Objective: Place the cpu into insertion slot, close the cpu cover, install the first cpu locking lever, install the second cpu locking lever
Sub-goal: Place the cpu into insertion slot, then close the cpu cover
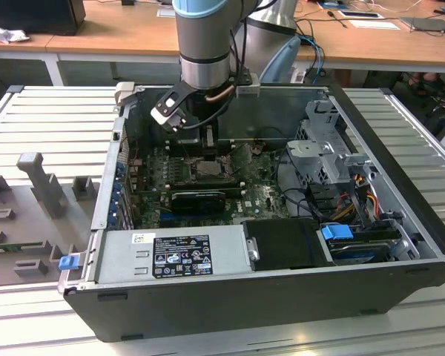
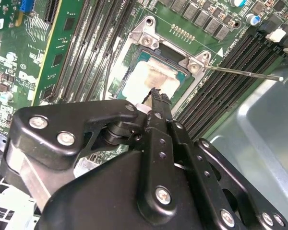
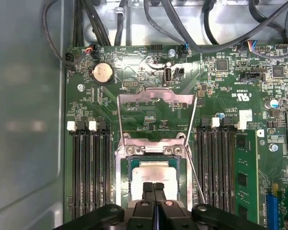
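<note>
A black two-fingered gripper [image 1: 208, 144] on a grey and pale-blue robot arm [image 1: 204, 37] reaches down into an open black desktop computer case [image 1: 245, 308], in the upper middle of the exterior view. The case lies on a ribbed grey metal bench [image 1: 52, 111], with a grey metal power supply box [image 1: 170, 256] along its near wall.

In both wrist views the gripper's fingers [image 3: 148, 189] are pressed together with nothing between them, and their tips sit over one edge of the small square cpu with a pale silvery face [image 3: 157, 172]. Whether the tips touch it I cannot tell. The cpu lies flat inside the square, silver-rimmed insertion slot [image 3: 121, 165] on the green circuit board [image 3: 86, 100].

The silver metal cpu cover with a large square window [image 3: 156, 94] stands flipped open to the right of the slot in the exterior view, hinged at the slot's right edge. In the second wrist view a thin silver locking lever rod [image 2: 245, 73] sticks out from the slot's corner, unlatched, above the long black memory slots [image 2: 221, 81].
</note>
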Controlling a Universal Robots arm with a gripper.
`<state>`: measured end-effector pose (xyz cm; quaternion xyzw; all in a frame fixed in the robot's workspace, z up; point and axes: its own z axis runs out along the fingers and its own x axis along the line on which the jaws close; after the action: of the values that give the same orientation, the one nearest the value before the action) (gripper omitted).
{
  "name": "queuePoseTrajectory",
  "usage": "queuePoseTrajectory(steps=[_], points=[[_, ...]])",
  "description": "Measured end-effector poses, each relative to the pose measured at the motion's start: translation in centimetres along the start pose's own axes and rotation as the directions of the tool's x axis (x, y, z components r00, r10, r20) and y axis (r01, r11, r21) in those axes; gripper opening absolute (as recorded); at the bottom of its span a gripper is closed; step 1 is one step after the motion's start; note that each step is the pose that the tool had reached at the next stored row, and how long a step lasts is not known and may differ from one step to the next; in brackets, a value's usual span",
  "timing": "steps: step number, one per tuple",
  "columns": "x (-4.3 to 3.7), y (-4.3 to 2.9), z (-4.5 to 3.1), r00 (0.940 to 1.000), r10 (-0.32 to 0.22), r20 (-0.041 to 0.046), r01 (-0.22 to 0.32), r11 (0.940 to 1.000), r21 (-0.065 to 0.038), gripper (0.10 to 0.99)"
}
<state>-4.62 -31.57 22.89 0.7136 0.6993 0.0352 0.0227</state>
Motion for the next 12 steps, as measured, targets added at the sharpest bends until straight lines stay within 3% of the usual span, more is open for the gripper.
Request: queuePoseTrajectory(steps=[12], points=[[0.02,0.07,-0.79,1.0,0.0,-0.0001,0.0,1.0,0.001,0.106]])
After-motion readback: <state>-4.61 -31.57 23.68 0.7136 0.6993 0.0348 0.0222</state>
